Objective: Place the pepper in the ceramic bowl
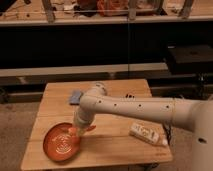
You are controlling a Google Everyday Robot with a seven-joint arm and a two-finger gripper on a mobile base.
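Note:
The ceramic bowl (60, 141), a shallow orange-red dish with pale swirl lines, sits on the wooden table (115, 150) at its front left. My white arm reaches in from the right and bends down to the gripper (76, 130), which hangs at the bowl's right rim. A small orange-red tapered pepper (88, 128) shows at the gripper's tip, just right of the rim, level with the fingers. It is held above the table.
A white oblong bottle-like item (145, 133) lies on the table at the right, under my forearm. A flat blue-grey rectangular item (76, 96) lies at the table's back, behind the arm's elbow. Dark shelving stands behind the table.

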